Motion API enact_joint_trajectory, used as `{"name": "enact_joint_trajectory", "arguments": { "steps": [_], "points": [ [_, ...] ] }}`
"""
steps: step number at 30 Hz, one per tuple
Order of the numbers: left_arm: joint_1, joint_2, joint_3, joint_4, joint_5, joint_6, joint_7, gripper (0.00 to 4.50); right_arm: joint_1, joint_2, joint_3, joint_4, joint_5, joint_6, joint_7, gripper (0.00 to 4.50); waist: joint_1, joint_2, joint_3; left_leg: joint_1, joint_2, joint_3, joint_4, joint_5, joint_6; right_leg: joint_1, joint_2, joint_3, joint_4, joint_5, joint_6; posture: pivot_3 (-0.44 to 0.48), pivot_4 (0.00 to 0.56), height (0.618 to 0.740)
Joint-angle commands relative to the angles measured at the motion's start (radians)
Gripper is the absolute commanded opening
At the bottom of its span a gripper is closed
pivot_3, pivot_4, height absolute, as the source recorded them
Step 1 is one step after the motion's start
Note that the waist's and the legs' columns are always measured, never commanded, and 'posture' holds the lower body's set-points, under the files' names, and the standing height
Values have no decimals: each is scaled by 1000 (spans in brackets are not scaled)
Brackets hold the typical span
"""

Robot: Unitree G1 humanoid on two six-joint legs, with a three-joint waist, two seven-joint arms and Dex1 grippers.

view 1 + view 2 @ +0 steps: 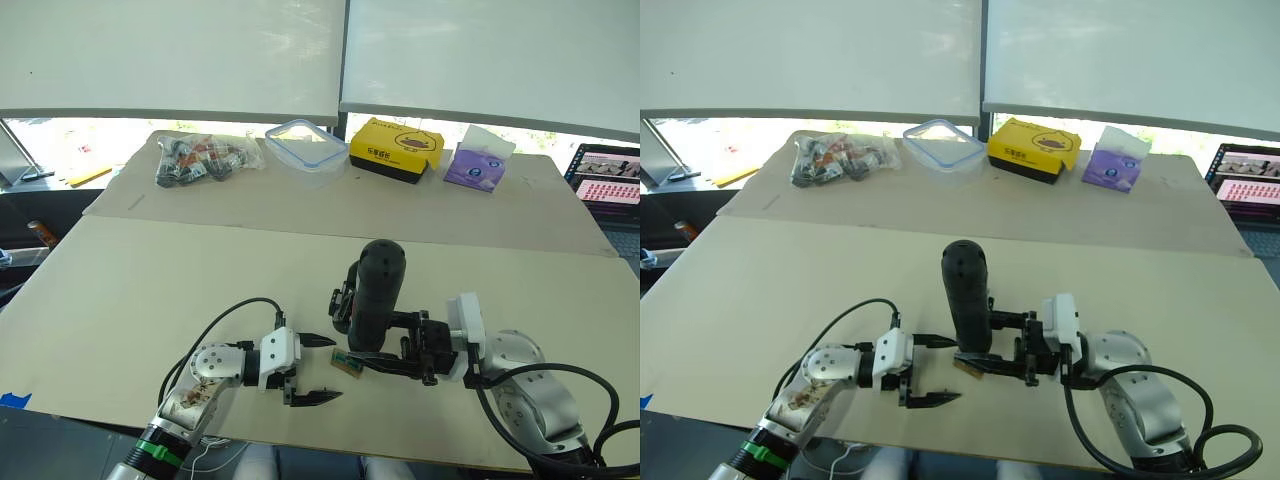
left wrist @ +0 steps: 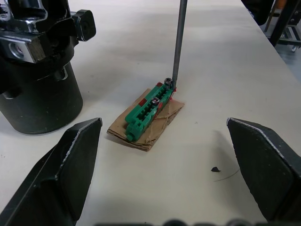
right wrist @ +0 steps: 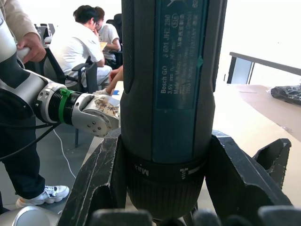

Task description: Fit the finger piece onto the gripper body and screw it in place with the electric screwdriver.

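My right gripper (image 1: 388,352) is shut on the electric screwdriver (image 1: 377,292), a dark cylinder held upright near the table's front edge. Its thin metal bit (image 2: 178,42) comes down just beside a screw head at one end of a small green block on brown card (image 2: 149,113). The gripper body (image 2: 37,89), black with a round base, stands just behind the block, on its left, partly hidden by the screwdriver in the head views. My left gripper (image 1: 318,369) is open, low over the table, with its fingers (image 2: 70,155) either side of the block and apart from it. The finger piece is out of view.
At the far side of the table lie a clear bag of parts (image 1: 205,158), a clear plastic box (image 1: 305,140), a yellow box (image 1: 397,150) and a purple tissue pack (image 1: 478,165). A laptop (image 1: 608,175) sits far right. People (image 3: 89,42) sit to the left of the table.
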Motion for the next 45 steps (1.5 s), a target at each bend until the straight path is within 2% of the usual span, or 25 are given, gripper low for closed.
{"name": "enact_joint_trajectory", "arguments": {
  "steps": [1,25,34,45],
  "points": [
    [24,-6,-54,25,30,29,0,4500,3,-11,-15,-35,29,-6,-1,1906,0,0,0,0,0,0,0,0,0,0,0,0,0,0,0,0,150,740],
    [19,-9,-61,21,29,40,6,4500,6,-35,-29,-21,78,16,1,1906,4,0,0,0,0,0,0,0,0,0,0,0,-2,0,0,0,150,740],
    [16,-8,-58,27,29,39,7,4500,-30,-15,-86,-57,149,19,-44,1906,4,0,0,0,0,0,0,0,0,0,0,0,-2,0,0,0,150,740],
    [18,-11,-63,19,31,42,12,4500,-22,-12,-56,-24,91,-12,-26,1906,5,0,0,0,0,0,0,0,0,0,0,0,-2,0,0,0,150,740]
  ]
}}
